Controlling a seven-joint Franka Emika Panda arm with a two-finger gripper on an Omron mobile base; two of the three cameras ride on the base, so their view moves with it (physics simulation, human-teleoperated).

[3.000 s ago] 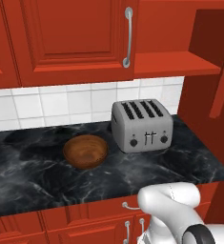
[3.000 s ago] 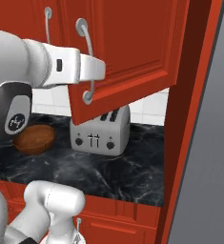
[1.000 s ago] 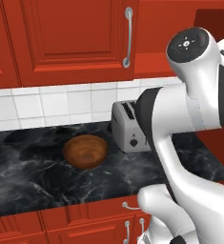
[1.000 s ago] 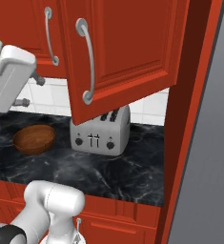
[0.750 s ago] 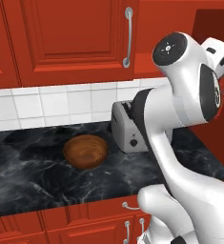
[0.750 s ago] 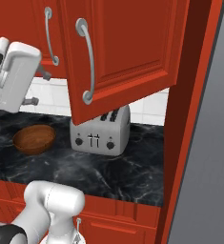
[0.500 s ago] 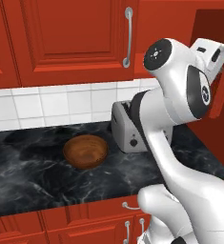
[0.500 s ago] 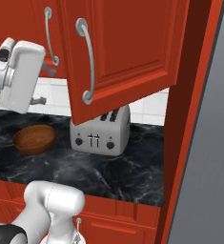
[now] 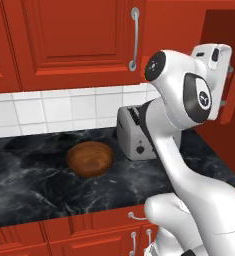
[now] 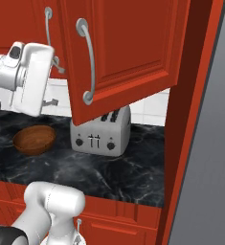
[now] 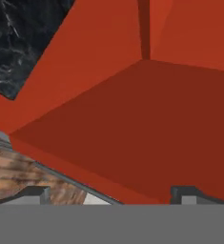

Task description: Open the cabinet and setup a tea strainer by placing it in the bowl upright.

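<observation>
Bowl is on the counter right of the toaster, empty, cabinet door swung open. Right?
Not quite: the bowl sits left of the toaster, not right of it, as the left base view shows. The rest holds: it is on the counter, empty, and the cabinet door is swung open in the right base view.

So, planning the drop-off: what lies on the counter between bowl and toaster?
Nothing: bare black counter separates the bowl and the toaster in both base views.
</observation>
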